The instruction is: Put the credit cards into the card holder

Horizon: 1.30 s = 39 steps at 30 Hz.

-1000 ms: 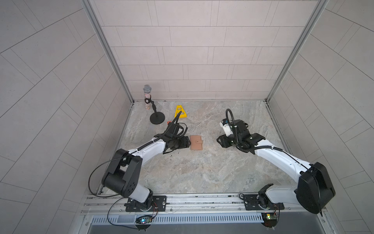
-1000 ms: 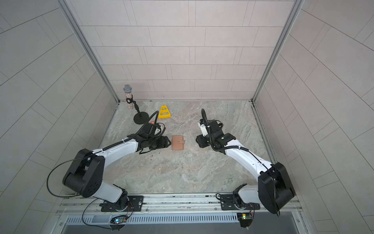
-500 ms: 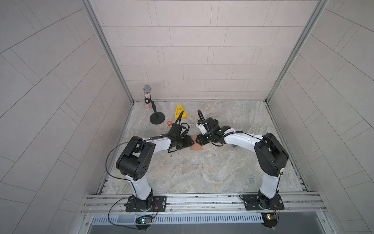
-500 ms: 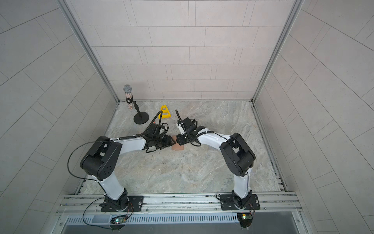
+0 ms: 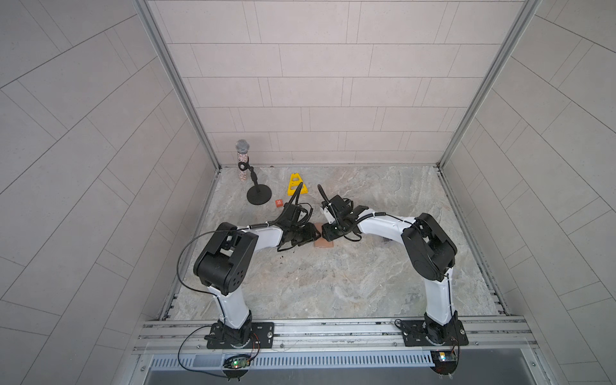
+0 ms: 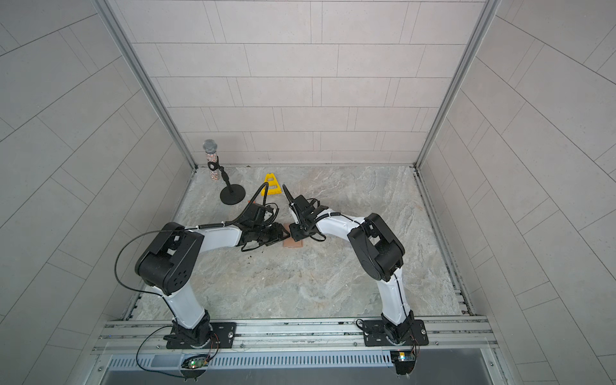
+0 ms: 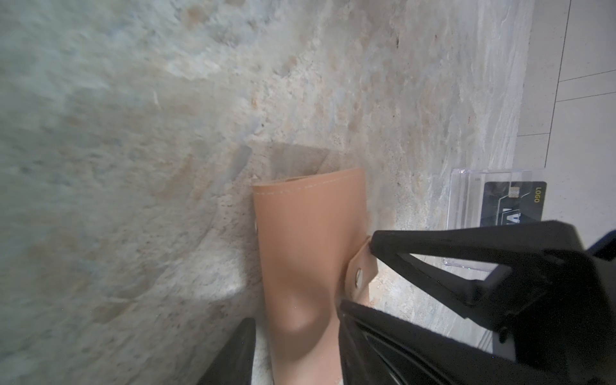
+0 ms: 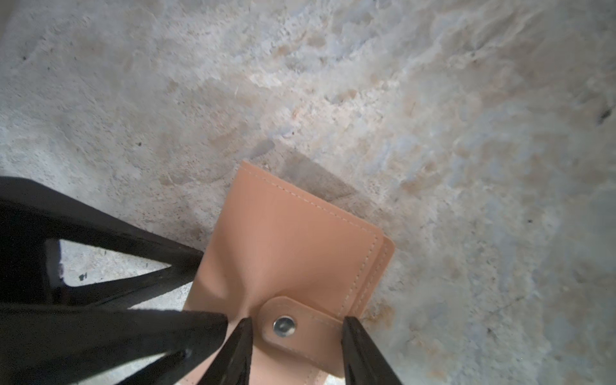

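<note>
Card holder (image 8: 293, 240), a flat tan-pink wallet of smooth leather-like material with pale stitching, lies folded closed on the grey-beige marbled table (image 8: 433, 133) under both claws, so its inside is hidden. On the far side of the right claw (image 8: 297, 320) from it stands a clear plastic box (image 7: 465, 200), and a black card (image 7: 510, 203) with gold "LOGO" print lies in it. A rounded snap tab (image 8: 313, 330) with a metal stud (image 8: 284, 325) crosses the holder's edge. The right claw stands narrow, one black finger at each end of this tab; whether it pinches the tab I cannot say. The left claw (image 7: 296, 311) is half closed with the holder between its fingers, the soft skin dented there; a firm grip I cannot confirm.
</note>
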Available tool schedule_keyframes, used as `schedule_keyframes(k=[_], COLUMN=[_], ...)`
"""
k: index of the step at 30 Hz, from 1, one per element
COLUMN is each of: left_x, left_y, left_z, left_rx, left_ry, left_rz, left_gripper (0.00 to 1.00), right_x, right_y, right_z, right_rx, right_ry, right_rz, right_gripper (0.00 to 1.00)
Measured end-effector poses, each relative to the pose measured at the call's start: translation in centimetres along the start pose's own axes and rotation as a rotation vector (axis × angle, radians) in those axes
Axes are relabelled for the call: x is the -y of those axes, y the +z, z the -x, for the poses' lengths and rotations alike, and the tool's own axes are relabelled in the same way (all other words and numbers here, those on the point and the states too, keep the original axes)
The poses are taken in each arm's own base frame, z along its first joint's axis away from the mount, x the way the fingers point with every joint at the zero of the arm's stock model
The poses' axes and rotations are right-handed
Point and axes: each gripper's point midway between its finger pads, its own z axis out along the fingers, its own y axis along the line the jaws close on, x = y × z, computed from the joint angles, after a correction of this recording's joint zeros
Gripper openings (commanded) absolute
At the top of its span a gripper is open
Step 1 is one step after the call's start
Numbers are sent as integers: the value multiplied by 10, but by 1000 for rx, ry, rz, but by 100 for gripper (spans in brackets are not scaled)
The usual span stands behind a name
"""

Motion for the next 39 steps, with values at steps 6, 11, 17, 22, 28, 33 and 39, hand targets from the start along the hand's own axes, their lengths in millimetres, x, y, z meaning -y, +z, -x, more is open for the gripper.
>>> schedule_keyframes(k=[6,11,17,22,28,33,39], left_x=[1,-4,-4,-4,-3,0,5], left_y=[3,6,6,6,5,3,-2], left_z=[-1,-1,0,-1,-1,-4,-19], left_rx=[-4,-2,-4,-7,-8,-16,-43], left_ry=[3,0,5,15,32,37,47], left_rz=[-10,6,5,7,8,8,3], left_gripper=[39,18,9,8,8,8,12], right_x=[0,3,7,9,9,26,38], right_y=[3,6,6,5,2,-5,-11], right_z=[-1,0,2,4,7,2,-20], right_rx=[0,8,27,41,58,64,20], right_ry=[-8,-7,-7,-8,-15,1,18], right_rz=[-28,-73,-123,-151,-183,-239,-246], right_gripper=[48,46,36,21,10,6,0])
